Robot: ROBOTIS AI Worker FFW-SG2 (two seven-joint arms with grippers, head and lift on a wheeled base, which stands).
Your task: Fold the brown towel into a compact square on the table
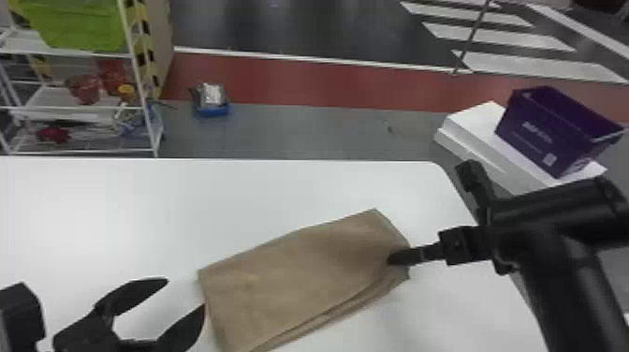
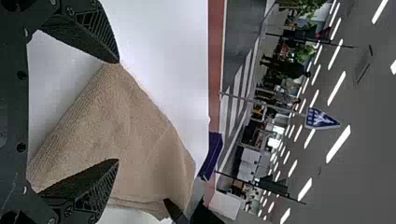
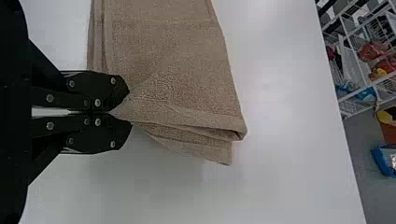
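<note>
at the lower centre of the head view, a brown towel (image 1: 299,276) is lying partly folded on a white table (image 1: 117,210), its layered edge facing the lower right. from my remote post, i am pinching the towel's right end in my right gripper (image 1: 392,258), its two fingers closing together on the cloth in the right wrist view. at lower left, i am holding my left gripper (image 1: 185,294) spread wide and empty, one fingertip hovering just beside the towel's left edge. at upper right, a purple box (image 1: 552,133) is sitting on a white block (image 1: 484,122).
</note>
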